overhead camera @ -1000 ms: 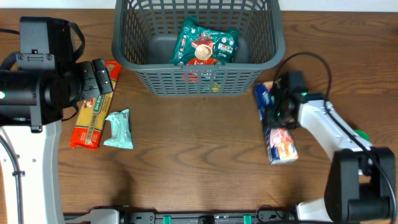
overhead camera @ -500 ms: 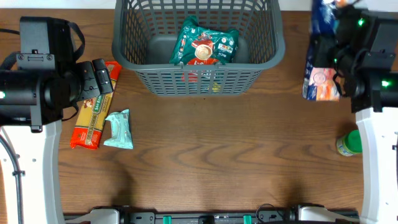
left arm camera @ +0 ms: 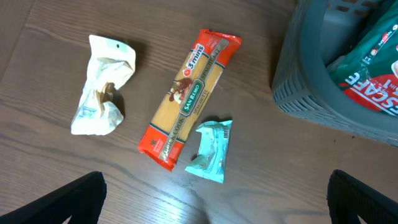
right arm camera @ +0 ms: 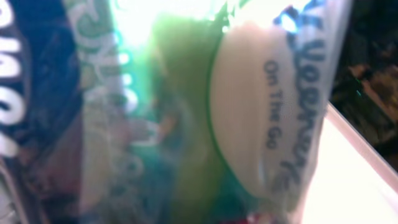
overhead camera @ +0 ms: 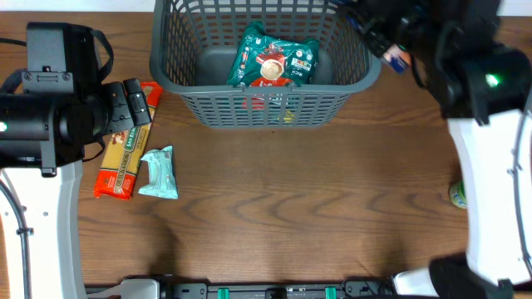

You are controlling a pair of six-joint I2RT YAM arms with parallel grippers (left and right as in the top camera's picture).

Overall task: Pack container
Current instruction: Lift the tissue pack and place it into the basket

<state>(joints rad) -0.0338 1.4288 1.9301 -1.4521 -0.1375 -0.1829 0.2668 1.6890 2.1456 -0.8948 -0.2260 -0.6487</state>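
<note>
The dark grey slatted container (overhead camera: 174,75) stands at the back middle and holds a green packet (overhead camera: 273,60). It also shows in the left wrist view (left arm camera: 298,93). My right gripper (overhead camera: 384,37) hangs over the container's right rim, shut on a blue snack packet (overhead camera: 397,56) that fills the right wrist view (right arm camera: 186,112); its fingers are hidden. My left gripper (left arm camera: 214,205) is open and empty above the table, left of the container, over a red pasta packet (left arm camera: 189,96) and a teal packet (left arm camera: 211,146).
A crumpled white packet (left arm camera: 102,93) lies left of the pasta. The pasta (overhead camera: 123,162) and teal packet (overhead camera: 160,173) lie at the left of the table. A green bottle (overhead camera: 456,195) lies at the right edge.
My right arm has lifted the blue packet off the table at the right and carried it up and left to the container's right rim. The left arm has not moved.
</note>
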